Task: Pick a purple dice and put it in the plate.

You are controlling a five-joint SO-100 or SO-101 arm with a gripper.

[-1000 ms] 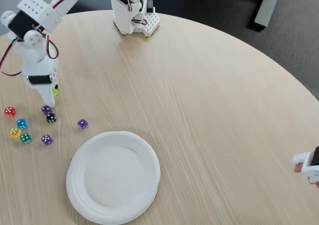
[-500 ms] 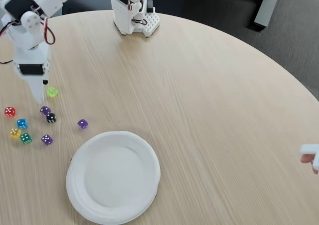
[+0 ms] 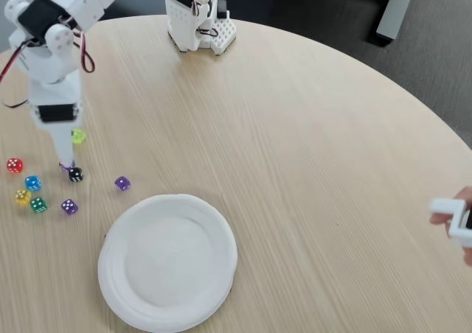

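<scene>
My gripper (image 3: pixel 66 160) points straight down at the table's left side. Its white fingertips (image 3: pixel 65 153) taper to one narrow tip, so I cannot tell whether they are open or shut. The tip stands on a purple dice (image 3: pixel 66 168), which it mostly hides; only a sliver of purple shows at its foot. Two more purple dice lie free, one (image 3: pixel 122 183) to the right and one (image 3: pixel 69 207) below. The white paper plate (image 3: pixel 221 226) lies near the front edge, right of the dice, with nothing in it.
A black die (image 3: pixel 76 174) touches the gripper tip's right side. A yellow-green die (image 3: pixel 77 135) lies behind it; red (image 3: pixel 14 165), blue (image 3: pixel 32 183), yellow (image 3: pixel 22 196) and green (image 3: pixel 38 205) dice cluster at far left. The arm's base (image 3: pixel 195 20) stands at the back. A hand holding a white part (image 3: pixel 453 219) reaches in at the right edge.
The gripper swung left and up, then came back down and right onto the purple dice beside the black die. The hand at the right edge shifted slightly.
</scene>
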